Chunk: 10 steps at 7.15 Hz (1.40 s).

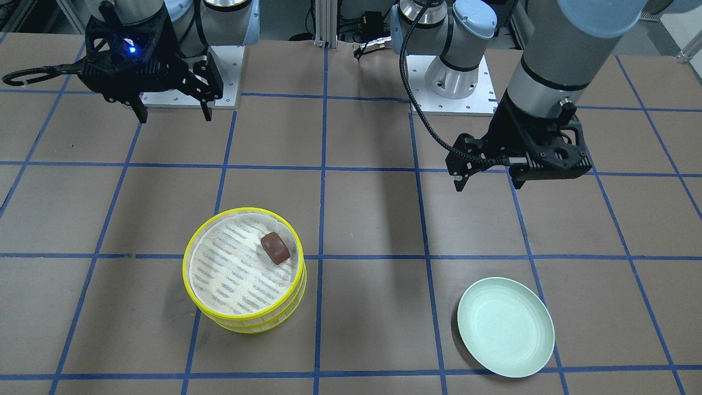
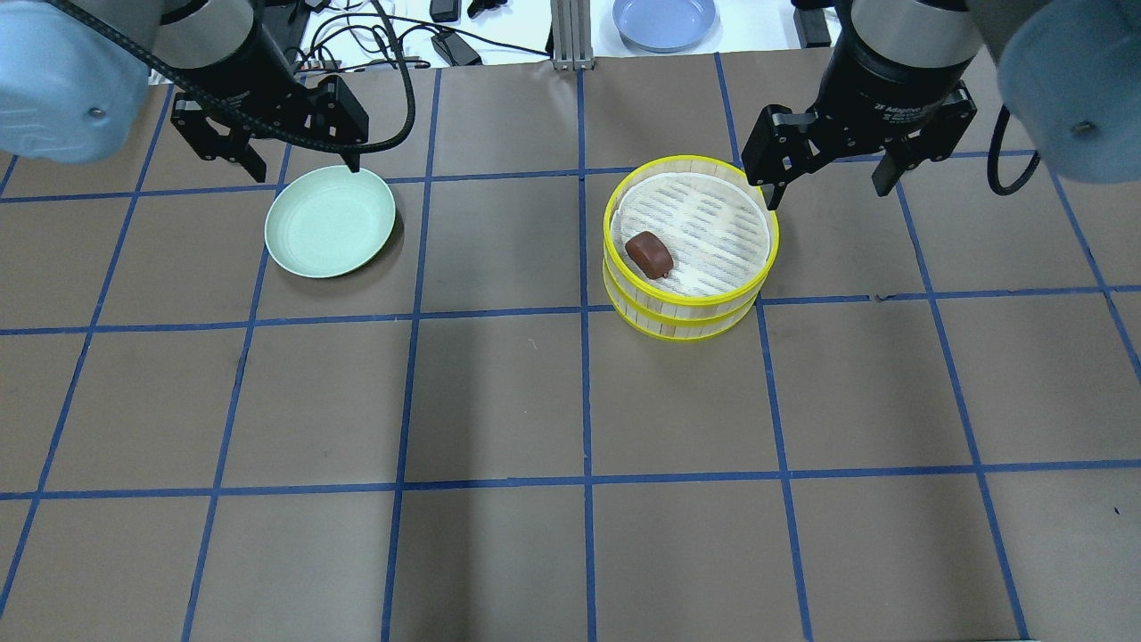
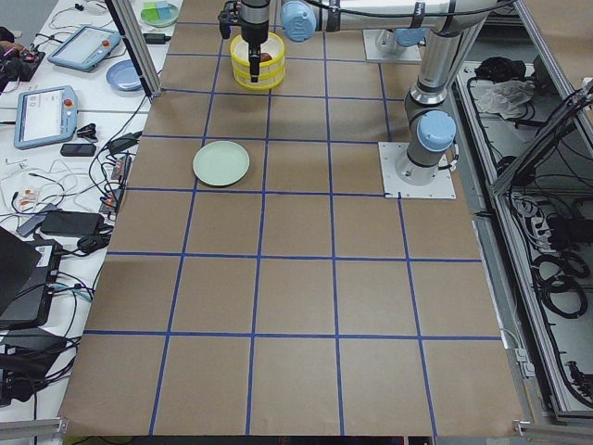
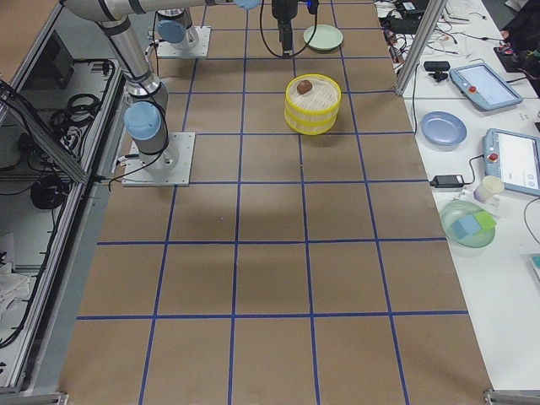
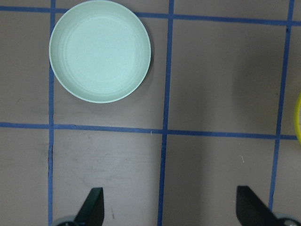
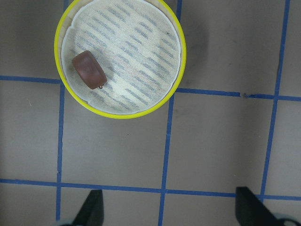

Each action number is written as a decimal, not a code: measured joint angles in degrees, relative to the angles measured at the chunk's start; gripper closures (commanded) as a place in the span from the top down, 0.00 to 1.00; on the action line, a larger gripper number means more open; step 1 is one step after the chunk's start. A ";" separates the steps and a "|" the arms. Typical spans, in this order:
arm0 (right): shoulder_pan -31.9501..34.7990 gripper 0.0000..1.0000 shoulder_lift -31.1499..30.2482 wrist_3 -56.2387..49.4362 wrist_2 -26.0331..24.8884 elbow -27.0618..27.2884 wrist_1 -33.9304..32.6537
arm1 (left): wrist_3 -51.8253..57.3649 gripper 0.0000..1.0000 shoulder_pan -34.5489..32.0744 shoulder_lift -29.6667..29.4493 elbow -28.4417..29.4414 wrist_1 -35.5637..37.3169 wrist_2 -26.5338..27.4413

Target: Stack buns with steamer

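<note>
Jaws wide open on both sides, gripping nothing, up off the desk (image 2: 499,401). Brown bun (image 2: 648,254) sitting inside top yellow steamer (image 2: 682,319), upper right of overhead view. Green plate (image 2: 330,223) upper left.

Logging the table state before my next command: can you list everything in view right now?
yellow-rimmed round steamer: one stack of tiers, yellow and pale, on the table's right half in the overhead view
striped cloth liner: one, white with grey stripes, in the top tier
dark reddish-brown oblong bun: one, on the liner near the tier's edge; no other bun shows
pale green round plate: one, empty, on the table's left half
blue round plate: one, on the white bench beyond the table
brown table: one, with a blue tape grid
left claw: black, open, empty, raised near the green plate
right claw: black, open, empty, raised beside the steamer
</note>
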 measured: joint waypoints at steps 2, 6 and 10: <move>-0.09 1.00 0.02 -0.04 -0.01 0.00 0.01 | 1.03 1.00 0.45 3.83 -0.73 -4.89 0.09; -2.78 1.00 0.04 -0.45 0.69 -0.08 -1.04 | 1.13 1.00 0.82 5.80 -2.27 -6.19 0.02; -3.00 1.00 0.00 -0.42 0.74 -0.09 -1.02 | 1.89 1.00 1.07 5.77 -2.84 -6.04 -0.02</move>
